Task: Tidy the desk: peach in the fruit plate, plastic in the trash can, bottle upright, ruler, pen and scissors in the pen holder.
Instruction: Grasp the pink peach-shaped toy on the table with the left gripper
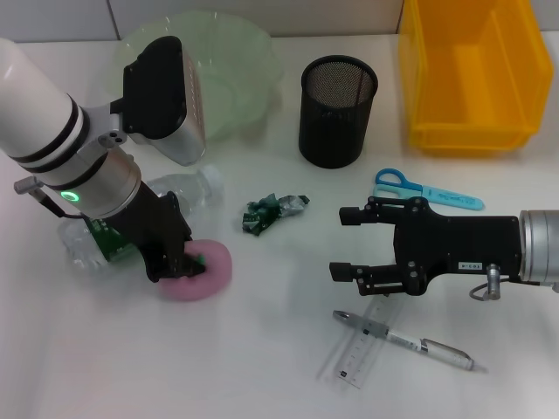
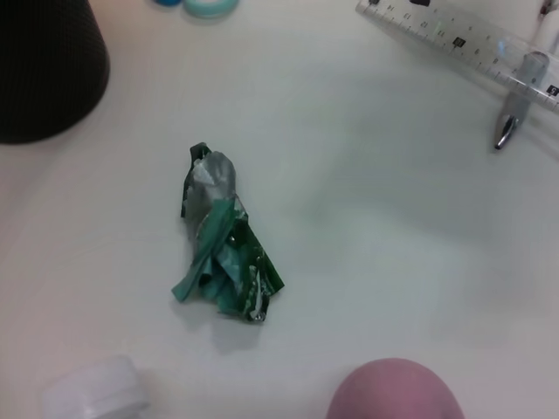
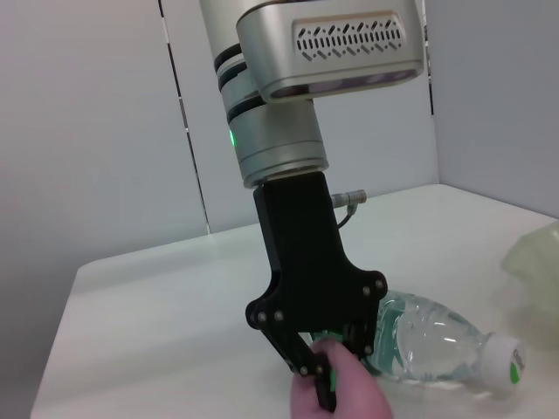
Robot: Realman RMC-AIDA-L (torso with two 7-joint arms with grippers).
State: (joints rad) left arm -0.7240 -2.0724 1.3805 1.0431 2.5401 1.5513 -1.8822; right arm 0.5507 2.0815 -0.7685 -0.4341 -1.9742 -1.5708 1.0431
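Left gripper [image 1: 179,262]: down at the near left of the desk, its fingers closed on the peach [image 1: 199,271]. The right wrist view confirms both fingers pressed into the pink fruit, which looks to be at or just above desk level; contact with the surface cannot be confirmed.

Bottle [image 1: 131,218]: lying on its side just behind the left gripper, white cap pointing right. Not yet upright.

Plate [image 1: 240,74]: pale green, far left, largely behind the left arm. Nothing visible in it.

Plastic [image 1: 272,212]: crumpled green and silver wrapper at desk centre, untouched.

Holder [image 1: 337,111]: black mesh, centre far, upright. Yellow bin [image 1: 472,74]: far right.

Right gripper [image 1: 349,244]: right of centre, pointing left, its jaws spread wide and holding nothing. Scissors [image 1: 424,189] lie just beyond it; pen [image 1: 406,340] lies across the ruler [image 1: 362,345] nearer the front edge.

Assessment: the step in hand is the peach, gripped but not yet delivered. The next move calls for a lift high enough to pass the bottle, then travel far to the plate and a release over its middle. Remaining five items appear outstanding.
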